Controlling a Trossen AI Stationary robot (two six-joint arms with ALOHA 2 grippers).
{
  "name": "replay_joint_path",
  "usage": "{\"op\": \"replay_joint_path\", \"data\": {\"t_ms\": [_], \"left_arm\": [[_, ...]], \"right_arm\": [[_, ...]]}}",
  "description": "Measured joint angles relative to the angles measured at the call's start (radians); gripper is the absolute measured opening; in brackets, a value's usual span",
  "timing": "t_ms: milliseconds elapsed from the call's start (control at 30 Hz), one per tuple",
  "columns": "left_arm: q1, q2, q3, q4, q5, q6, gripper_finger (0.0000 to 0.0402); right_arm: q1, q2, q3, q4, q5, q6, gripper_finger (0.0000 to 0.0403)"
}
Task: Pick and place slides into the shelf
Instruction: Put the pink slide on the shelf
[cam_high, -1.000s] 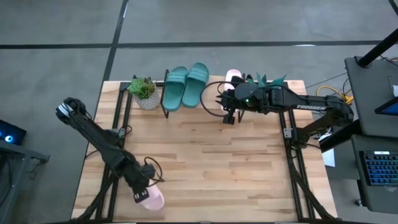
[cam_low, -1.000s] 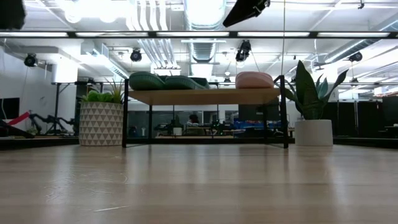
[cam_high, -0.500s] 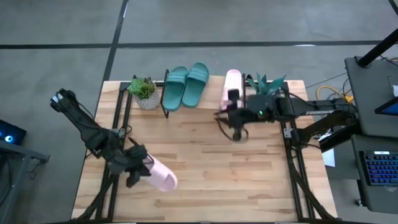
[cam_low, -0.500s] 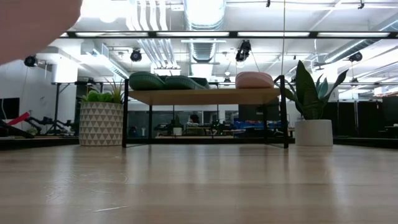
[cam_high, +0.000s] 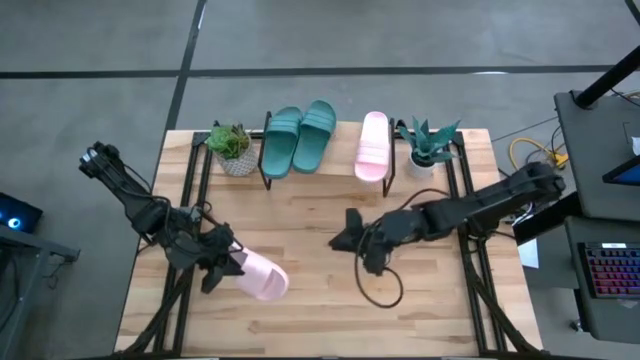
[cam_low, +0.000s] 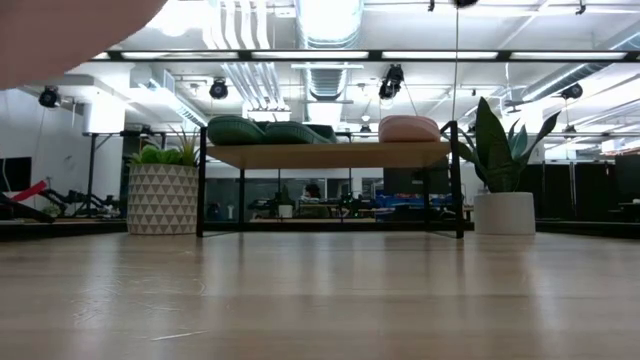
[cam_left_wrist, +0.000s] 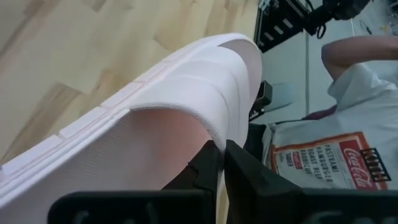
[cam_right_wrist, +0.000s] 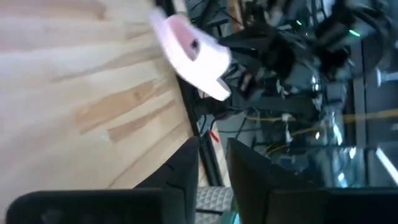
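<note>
One pale pink slide (cam_high: 258, 276) is in my left gripper (cam_high: 226, 266) over the table's near left part; it shows as a pink blur (cam_low: 60, 30) high in the low view. On the shelf (cam_low: 330, 155) at the far edge lie two teal-green slides (cam_high: 283, 140) (cam_high: 317, 134) and the second pink slide (cam_high: 372, 147), soles down on the plank. My right gripper (cam_high: 345, 237) hovers over the table's middle, slightly open and holding nothing (cam_right_wrist: 212, 163). My left gripper pinches the pink slide's wide ribbed strap at its edge (cam_left_wrist: 211, 134) between the two fingers, one finger (cam_left_wrist: 206, 163) under the strap and one outside it. The slide is lifted clear of the table and tilted, reaching out past the fingers toward the table's right.
A leafy plant in a patterned pot (cam_high: 232, 148) stands left of the shelf, a spiky plant in a white pot (cam_high: 428, 145) right of it. A cable loop (cam_high: 382, 290) hangs from the right arm. A person (cam_left_wrist: 348, 74) is beyond the table. Bare wood (cam_high: 310, 300) lies between the arms.
My left gripper has risen from the near left corner with the pink slide, carrying it up and toward the far edge; the slide has come clear of the table. My right gripper has drawn back from the shelf toward the near edge and left, leaving the other pink slide on the plank.
</note>
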Motion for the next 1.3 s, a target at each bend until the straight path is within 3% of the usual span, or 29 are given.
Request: {"op": "replay_joint_path", "data": {"t_ms": [200, 300, 433, 600, 933, 1167, 1300], "left_arm": [[0.001, 0.024, 0.019, 0.048, 0.026, 0.05, 0.0], [0.001, 0.047, 0.041, 0.065, 0.029, 0.096, 0.0], [0.001, 0.072, 0.061, 0.063, 0.035, 0.115, 0.0], [0.001, 0.089, 0.077, 0.068, 0.045, 0.143, 0.0], [0.001, 0.096, 0.079, 0.07, 0.056, 0.161, 0.0], [0.001, 0.097, 0.079, 0.07, 0.057, 0.179, 0.0], [0.001, 0.096, 0.079, 0.07, 0.057, 0.185, 0.0]], "right_arm": [[0.004, 0.105, -0.001, 0.096, -0.066, -0.155, 0.0138], [0.004, 0.172, 0.037, 0.109, -0.124, -0.161, 0.0178], [0.015, 0.264, 0.12, 0.124, -0.105, -0.132, 0.0211], [0.025, 0.357, 0.237, 0.126, -0.069, -0.098, 0.0204], [0.031, 0.445, 0.32, 0.083, -0.164, -0.162, 0.0159], [0.039, 0.463, 0.358, 0.078, -0.172, -0.163, 0.0157], [0.04, 0.467, 0.364, 0.078, -0.242, -0.163, 0.0161]]}}
